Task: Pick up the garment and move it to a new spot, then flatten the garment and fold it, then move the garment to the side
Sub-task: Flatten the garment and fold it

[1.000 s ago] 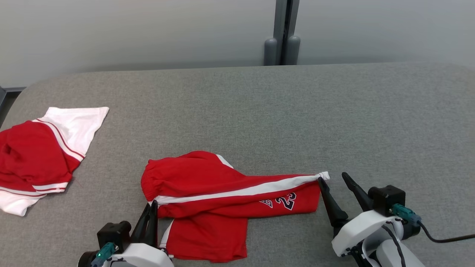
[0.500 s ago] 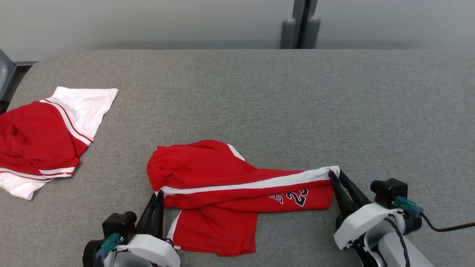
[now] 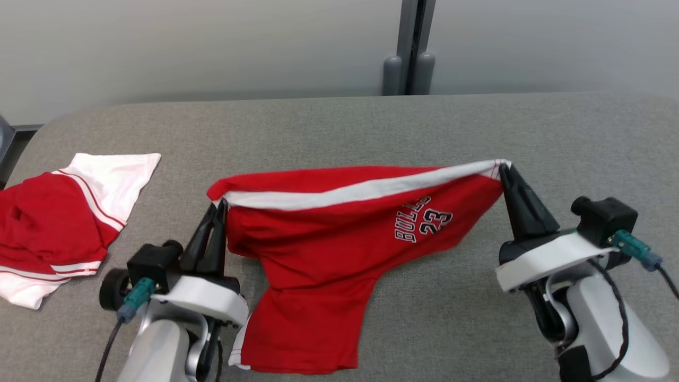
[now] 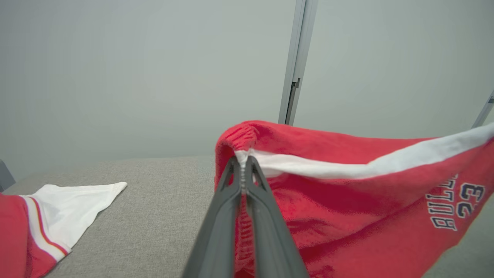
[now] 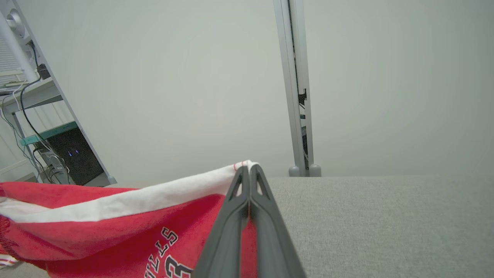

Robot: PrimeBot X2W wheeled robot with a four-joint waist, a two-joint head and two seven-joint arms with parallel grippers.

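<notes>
— Where are the red shorts [image 3: 329,233]?
— Strung between the tools: left tool [image 3: 219,206] clenched on the waistband corner, right tool [image 3: 504,170] clenched on the white-striped hem, one leg trailing on the grey bench [image 3: 371,127].

A red-and-white shirt [image 3: 50,223] lies crumpled on the grey table [image 3: 339,127].
</notes>
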